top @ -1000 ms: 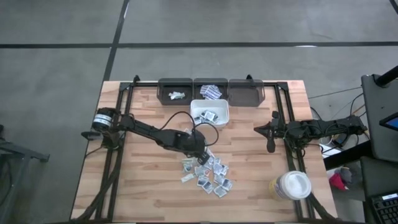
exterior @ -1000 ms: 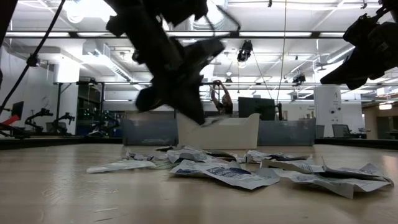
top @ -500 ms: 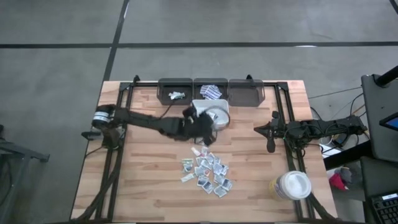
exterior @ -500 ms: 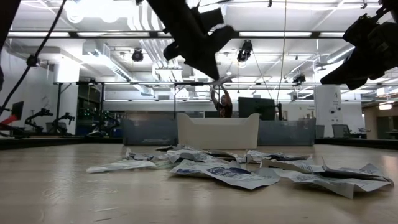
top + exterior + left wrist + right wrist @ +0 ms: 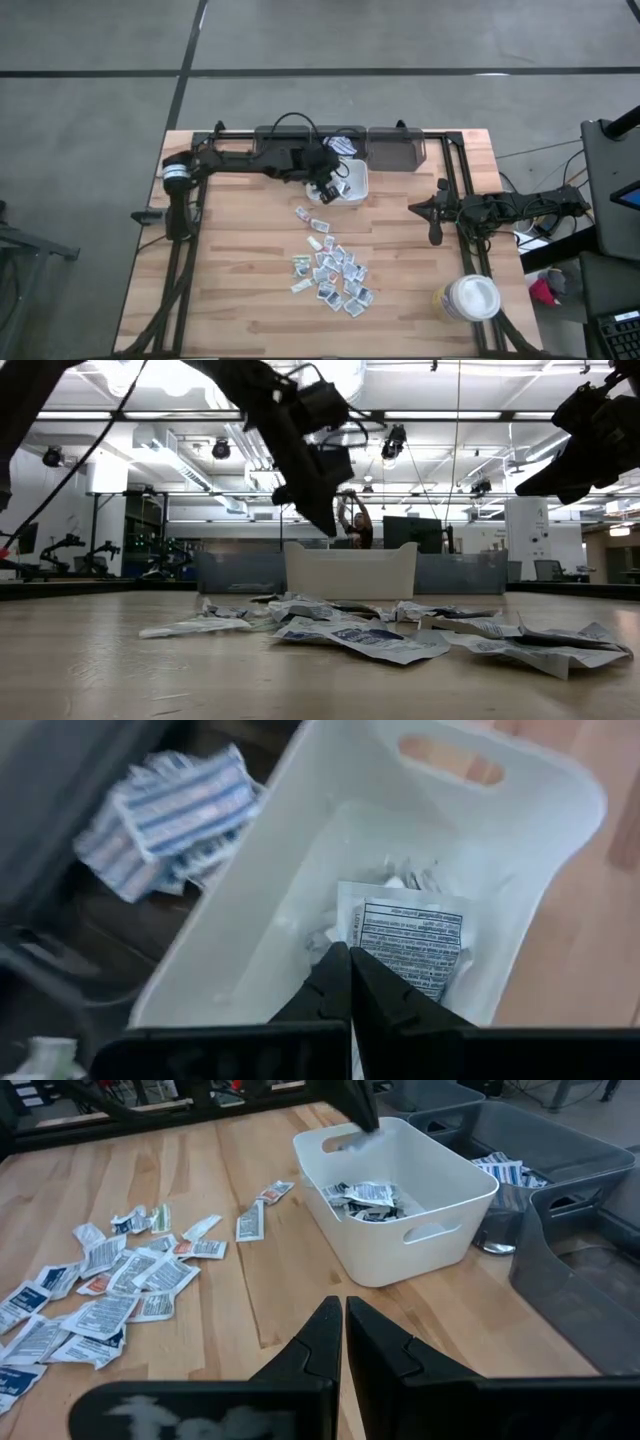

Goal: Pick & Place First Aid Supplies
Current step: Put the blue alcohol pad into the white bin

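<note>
Left gripper (image 5: 328, 187) moved over binned sachets (image 5: 405, 935).

Two dark, cable-draped jointed arms

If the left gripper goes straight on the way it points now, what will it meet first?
Most likely the sachet lying in the white bin. The left gripper, shut, points down into that bin, and the sachet lies right ahead of its tips, though depth is unclear.
</note>
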Robot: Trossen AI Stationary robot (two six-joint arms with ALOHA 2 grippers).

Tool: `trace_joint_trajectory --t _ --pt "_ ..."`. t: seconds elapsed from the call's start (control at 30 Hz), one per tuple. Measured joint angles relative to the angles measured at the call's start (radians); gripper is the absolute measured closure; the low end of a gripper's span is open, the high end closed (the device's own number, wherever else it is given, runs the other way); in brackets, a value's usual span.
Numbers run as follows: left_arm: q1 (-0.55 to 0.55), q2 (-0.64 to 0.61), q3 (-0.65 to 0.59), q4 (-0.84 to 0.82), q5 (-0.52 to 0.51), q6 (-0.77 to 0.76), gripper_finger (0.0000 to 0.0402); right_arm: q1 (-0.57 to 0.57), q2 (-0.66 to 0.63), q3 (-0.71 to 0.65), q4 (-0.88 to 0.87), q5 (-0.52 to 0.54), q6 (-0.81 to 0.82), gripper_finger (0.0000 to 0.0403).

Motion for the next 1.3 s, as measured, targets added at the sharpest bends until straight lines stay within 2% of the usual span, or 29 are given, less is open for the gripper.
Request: trace_joint_trajectory --t 0.53,0.8,0.93,1.03,1.17,1.3 --pt "0.019 0.091 -0.002 0.006 0.030 0.103 0.0394 0.000 0.000 0.000 0.000 0.001 0.000 0.0385" --pt "0.019 0.076 0.027 0.004 0.030 0.100 0.0321 0.000 0.000 0.000 0.000 0.001 0.000 0.0385" --pt "0.011 0.051 0.078 -0.053 0.034 0.009 0.0297 0.000 0.000 0.000 0.001 0.001 0.000 0.0385" --pt "-0.004 0.033 0.119 -0.138 0.092 -0.101 0.0292 0.000 0.000 0.000 -0.001 0.001 0.000 0.0385" --pt "-0.048 0.023 0.143 -0.220 0.229 -0.178 0.0291 0.000 0.000 0.000 -0.005 0.001 0.000 0.0385" --pt "-0.119 0.023 0.133 -0.248 0.303 -0.168 0.0291 0.000 0.000 0.000 -0.005 0.001 -0.001 0.0385"
